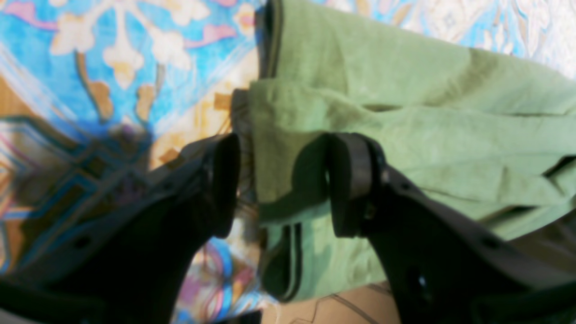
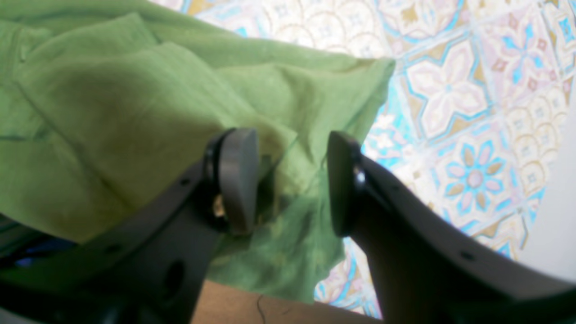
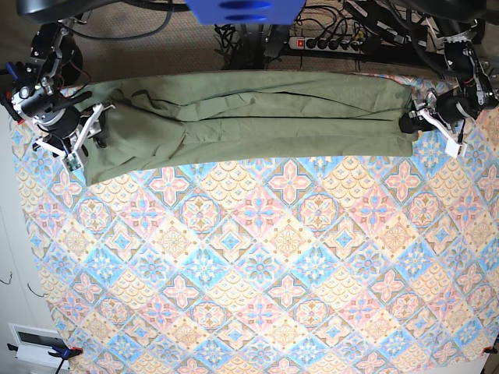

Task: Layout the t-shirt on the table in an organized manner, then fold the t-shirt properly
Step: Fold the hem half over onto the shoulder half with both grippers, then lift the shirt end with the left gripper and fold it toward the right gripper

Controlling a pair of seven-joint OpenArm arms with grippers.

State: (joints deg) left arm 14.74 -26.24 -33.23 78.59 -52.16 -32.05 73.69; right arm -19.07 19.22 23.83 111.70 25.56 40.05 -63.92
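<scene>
The olive-green t-shirt (image 3: 249,117) lies in a long wrinkled band across the far part of the table (image 3: 288,257). My left gripper (image 3: 408,123) is at the band's right end. In the left wrist view its jaws (image 1: 285,184) stand apart, with the folded edge of the t-shirt (image 1: 405,135) lying loose between them. My right gripper (image 3: 87,140) is at the band's left end, over the middle of that end. In the right wrist view it (image 2: 290,180) is open, with a thin layer of the t-shirt (image 2: 112,112) between the fingers, unpinched.
A power strip with cables (image 3: 327,43) and a blue part (image 3: 245,9) sit beyond the far edge. The patterned cloth (image 2: 450,90) ends near both grippers, with pale floor at the left edge and a white box (image 3: 35,343) at the lower left.
</scene>
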